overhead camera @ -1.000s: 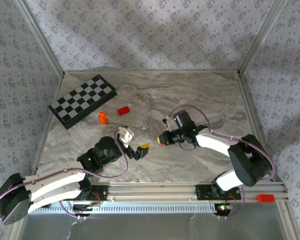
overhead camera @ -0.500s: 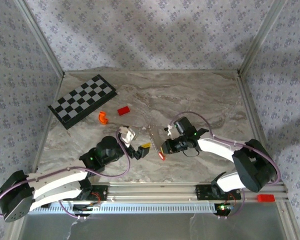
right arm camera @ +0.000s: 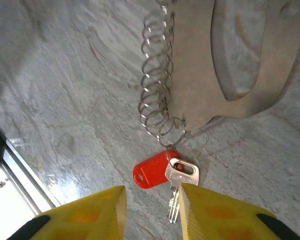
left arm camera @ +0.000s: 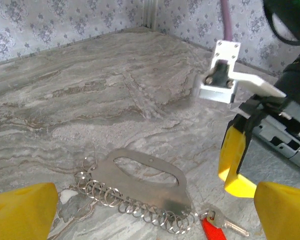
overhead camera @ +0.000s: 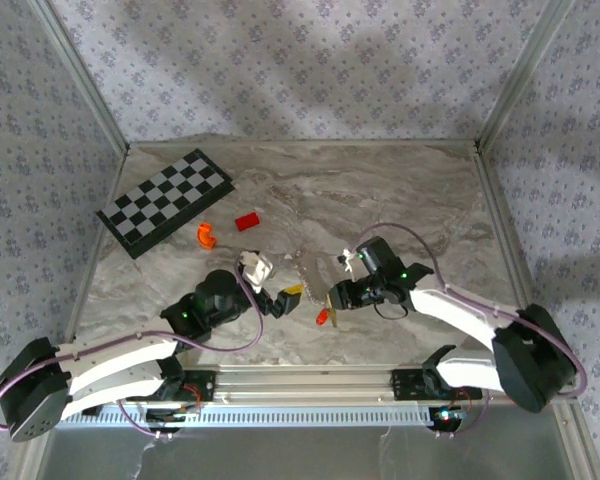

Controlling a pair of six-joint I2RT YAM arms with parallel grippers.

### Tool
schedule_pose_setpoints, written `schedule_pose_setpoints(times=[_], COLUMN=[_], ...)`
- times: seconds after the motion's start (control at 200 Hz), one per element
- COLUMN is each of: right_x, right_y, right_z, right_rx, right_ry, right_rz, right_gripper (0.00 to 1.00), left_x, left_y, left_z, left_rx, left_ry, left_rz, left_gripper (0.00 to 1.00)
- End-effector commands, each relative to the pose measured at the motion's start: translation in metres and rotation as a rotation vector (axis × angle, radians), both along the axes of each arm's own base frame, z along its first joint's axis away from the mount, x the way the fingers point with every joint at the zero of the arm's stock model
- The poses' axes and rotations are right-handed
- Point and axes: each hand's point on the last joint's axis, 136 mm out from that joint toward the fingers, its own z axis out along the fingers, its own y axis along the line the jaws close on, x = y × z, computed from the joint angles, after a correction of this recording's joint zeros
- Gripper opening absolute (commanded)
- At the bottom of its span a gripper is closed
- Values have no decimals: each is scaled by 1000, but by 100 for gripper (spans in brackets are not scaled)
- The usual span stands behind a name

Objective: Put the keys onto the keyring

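**A:** From above, where do the task's things lie?

**B:** At the front of the marbled grey surface (overhead camera: 400, 190), between the two arms. The thin metal keyring with its small red plastic tag (overhead camera: 322, 318) lies just below the right gripper (overhead camera: 332, 299), with the left gripper (overhead camera: 283, 298) near it on the left. A black-and-white chessboard (overhead camera: 165, 200), an orange curved piece (overhead camera: 206, 236) and a red rectangular block (overhead camera: 246, 222) sit well apart at the back left.

**A:** And the left wrist view?

**B:** The left gripper (left arm camera: 150, 220) gapes wide, released. Between its fingers lies a flat slotted steel plate (left arm camera: 155, 187), its long axis running left to right, with a row of small wire rings (left arm camera: 117, 200) along its near edge. At the plate's right end sit the keyring (left arm camera: 211, 231) and a silvery toothed key (left arm camera: 233, 228), blade pointing right. The right gripper (left arm camera: 235, 165) hangs just above that end.

**A:** Right wrist?

**B:** The right gripper (right arm camera: 151, 215) has its jaws slightly parted, released. The key (right arm camera: 181, 177) lies head up, its blade pointing down the frame towards the yellow fingers (right arm camera: 225, 220). I cannot tell whether the tip touches one. The keyring (right arm camera: 151, 172) has its tag slanting down-left. The plate (right arm camera: 195, 65) and rings (right arm camera: 157, 85) run up the frame above them.
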Motion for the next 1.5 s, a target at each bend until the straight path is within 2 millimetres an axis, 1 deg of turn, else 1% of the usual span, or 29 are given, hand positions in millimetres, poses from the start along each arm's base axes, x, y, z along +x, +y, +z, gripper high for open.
schedule_pose_setpoints(times=[0.0, 0.115, 0.17, 0.265, 0.465, 0.535, 0.63, 0.805, 0.87, 0.935, 1.04, 1.14, 1.309, 1.394, 1.499], right_x=[1, 6, 5, 10, 18, 21, 28, 41, 46, 50, 57, 63, 69, 71, 73], right_y=[-16, -28, -33, -45, -70, -75, -82, -92, -98, -104, -116, -127, -154, -169, -187], right_z=[8, 25, 31, 42, 65, 72, 82, 95, 97, 102, 109, 117, 125, 130, 131], right_rx=[-57, -70, -63, -73, -57, -52, -51, -51, -65, -81, -112, -133, -182, -188, -214], right_ry=[-70, -167, -189, -254, -381, -406, -433, -484, -502, -526, -569, -602, -652, -687, -746], right_rz=[-36, -62, -69, -112, -214, -236, -262, -311, -331, -357, -401, -441, -551, -642, -733], right_gripper=[42, 48, 49, 52, 64, 66, 70, 83, 89, 100, 100, 100, 100, 100, 100], left_x=[9, 14, 15, 17, 27, 32, 36, 43, 46, 50, 56, 60, 62, 61, 59], left_y=[1, 8, 12, 21, 47, 61, 74, 99, 109, 121, 134, 142, 163, 166, 172], left_z=[22, 23, 27, 30, 47, 48, 48, 45, 44, 42, 36, 34, 40, 39, 37], left_rx=[-29, -6, -1, 24, 75, 100, 116, 146, 163, 177, 208, 246, 283, 298, 323], left_ry=[-5, 12, 14, 9, -20, -13, 9, 41, 38, 24, 11, -5, -58, -76, -111], left_rz=[46, 93, 115, 147, 278, 348, 404, 532, 581, 652, 733, 796, 914, 911, 918], left_gripper=[100, 100, 100, 100, 100, 100, 100, 100, 100, 100, 100, 100, 100, 100, 100])
